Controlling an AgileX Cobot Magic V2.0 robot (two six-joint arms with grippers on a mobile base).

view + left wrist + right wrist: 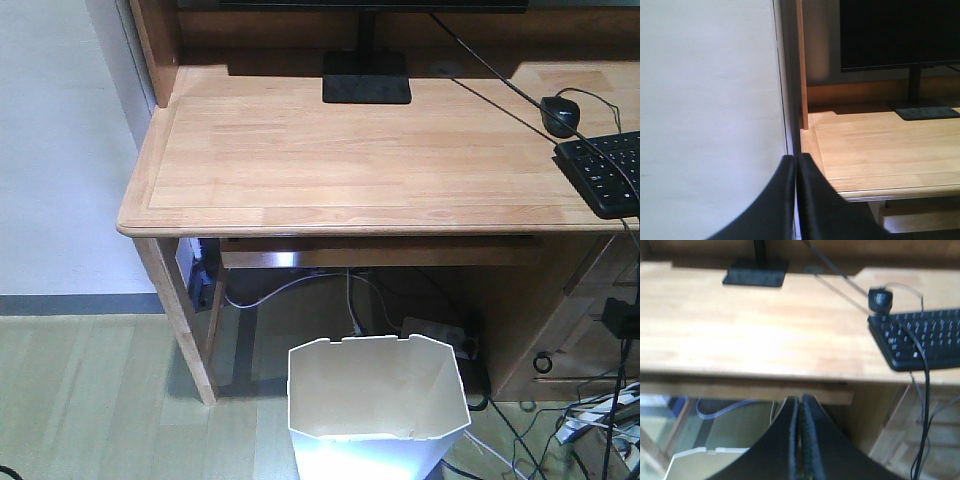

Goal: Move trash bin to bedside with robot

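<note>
Below, faceted white plastic trash bin (372,395) by wooden desk (330,150); left claw (795,159), right claw (801,401) both clenched

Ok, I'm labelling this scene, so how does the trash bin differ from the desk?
The trash bin is glossy white with a notched rim; the desk is light brown wood. The bin stands low on the floor; the desk top rises above it. The bin looks empty; the desk carries a keyboard and mouse. Both stand upright.
</note>
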